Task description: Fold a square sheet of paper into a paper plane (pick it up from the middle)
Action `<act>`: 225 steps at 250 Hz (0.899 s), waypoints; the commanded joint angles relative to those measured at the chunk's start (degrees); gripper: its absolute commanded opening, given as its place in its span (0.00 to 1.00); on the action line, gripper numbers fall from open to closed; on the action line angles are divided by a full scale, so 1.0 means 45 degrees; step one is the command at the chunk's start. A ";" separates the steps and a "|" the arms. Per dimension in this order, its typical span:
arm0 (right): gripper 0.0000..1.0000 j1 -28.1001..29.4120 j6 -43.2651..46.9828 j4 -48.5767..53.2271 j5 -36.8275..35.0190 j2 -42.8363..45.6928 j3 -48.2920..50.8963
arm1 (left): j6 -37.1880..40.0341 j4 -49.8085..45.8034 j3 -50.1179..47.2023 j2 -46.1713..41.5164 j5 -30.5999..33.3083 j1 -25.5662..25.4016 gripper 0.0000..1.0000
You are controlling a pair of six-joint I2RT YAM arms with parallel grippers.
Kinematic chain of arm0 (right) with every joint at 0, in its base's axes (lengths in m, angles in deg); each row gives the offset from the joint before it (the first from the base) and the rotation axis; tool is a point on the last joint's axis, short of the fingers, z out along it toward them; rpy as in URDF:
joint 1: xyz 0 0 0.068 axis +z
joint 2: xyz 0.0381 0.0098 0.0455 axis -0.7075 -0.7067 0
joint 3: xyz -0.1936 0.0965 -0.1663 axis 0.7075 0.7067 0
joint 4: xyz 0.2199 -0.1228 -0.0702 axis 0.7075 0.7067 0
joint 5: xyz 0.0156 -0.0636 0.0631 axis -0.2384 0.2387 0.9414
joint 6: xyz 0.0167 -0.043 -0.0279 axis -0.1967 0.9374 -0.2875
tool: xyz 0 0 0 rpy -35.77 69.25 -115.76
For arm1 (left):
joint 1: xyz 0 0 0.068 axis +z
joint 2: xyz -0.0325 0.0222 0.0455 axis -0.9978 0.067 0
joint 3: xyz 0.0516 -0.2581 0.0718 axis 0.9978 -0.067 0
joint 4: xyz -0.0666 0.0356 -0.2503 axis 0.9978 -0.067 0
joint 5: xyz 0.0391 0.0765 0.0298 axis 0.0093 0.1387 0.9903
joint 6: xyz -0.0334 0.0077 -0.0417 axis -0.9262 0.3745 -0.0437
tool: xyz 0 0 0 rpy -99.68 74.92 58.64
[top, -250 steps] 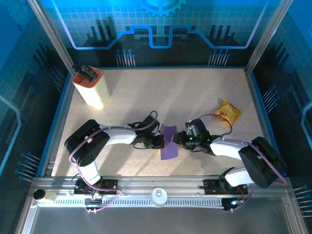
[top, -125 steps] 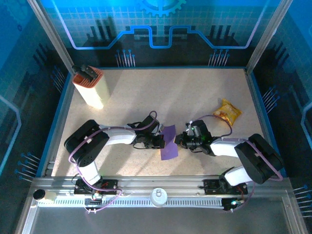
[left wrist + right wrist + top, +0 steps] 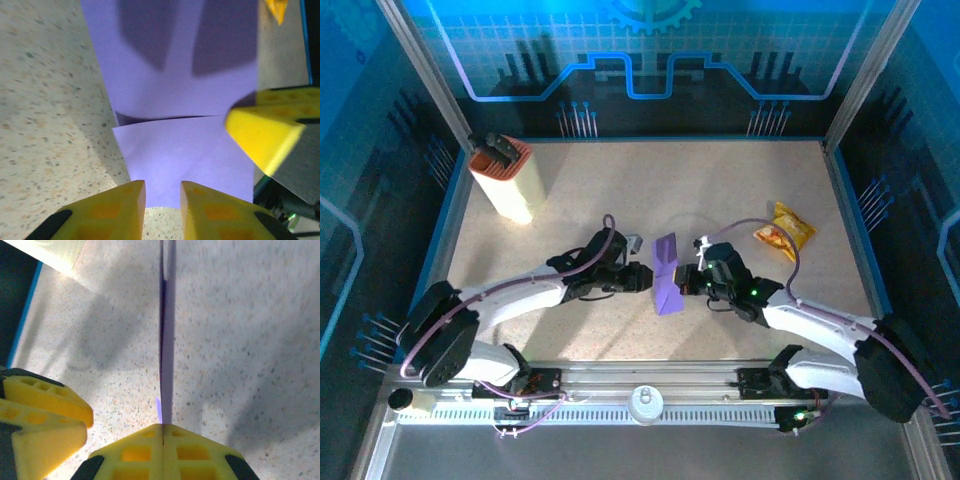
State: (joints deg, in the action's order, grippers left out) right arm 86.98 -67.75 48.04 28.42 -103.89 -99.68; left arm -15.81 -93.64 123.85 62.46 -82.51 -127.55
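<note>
At the far left of the tabletop [image 3: 720, 190] stands a tall cream-and-orange box [image 3: 505, 182], close to the left wall and well apart from the arms. The left arm reaches in from the lower left toward the middle, and its left claw [image 3: 642, 277] sits just beside the left edge of the square sheet of paper [image 3: 667, 270]. In the left wrist view its yellow fingers [image 3: 120, 207] stand narrowly apart, with the near edge of the purple sheet lying at the gap between them; whether either pad touches the paper I cannot tell.

The sheet is in the middle of the tabletop, between the two claws. It is already creased, with one purple panel overlapping another along a fold line across it.

On the sheet's right side the right claw [image 3: 687, 281] is closed. In the right wrist view its two yellow pads [image 3: 135, 452] meet flush, and the paper runs out from between them as a thin purple line seen edge-on, so this claw is pinching the sheet.

Further right, a yellow-orange snack packet [image 3: 784, 230] lies on the tabletop, clear of both arms.
</note>
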 commanded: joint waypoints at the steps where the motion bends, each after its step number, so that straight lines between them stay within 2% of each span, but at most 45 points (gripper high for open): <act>1: 0.03 0.1272 0.1921 0.4386 -0.4836 0.0169 -0.1698 | -0.0615 -0.0720 -0.0729 -0.0986 0.1324 0.0530 0.29; 25: 0.03 0.2303 0.2450 0.7005 -0.7647 -0.0732 -0.3362 | -0.1082 -0.0679 -0.1307 -0.1787 0.1576 0.1086 0.30; 42: 0.03 0.2882 0.2801 0.8409 -0.9081 -0.1680 -0.4467 | -0.1291 -0.0825 -0.1614 -0.2292 0.1663 0.1511 0.30; 86: 0.03 0.3579 0.1852 1.2272 -1.1202 -0.4736 -0.7561 | -0.1337 -0.1941 -0.1944 -0.3618 0.2135 0.2382 0.34; 150: 0.04 0.4197 0.0742 1.5828 -1.2404 -0.8814 -1.0610 | -0.1440 -0.3692 -0.2153 -0.5314 0.2750 0.3933 0.37; 179: 0.06 0.4463 0.0788 1.6310 -1.2362 -0.9861 -1.1402 | -0.1376 -0.3991 -0.2142 -0.5664 0.2422 0.4404 0.37; 225: 0.07 0.4591 0.1053 1.6615 -1.1898 -1.0795 -1.2377 | -0.1547 -0.4304 -0.2106 -0.5794 0.2194 0.4470 0.37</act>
State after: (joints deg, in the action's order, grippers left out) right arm 106.87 -62.09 117.78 -23.93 -150.56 -151.85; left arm -21.25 -109.82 114.82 37.35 -71.89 -107.90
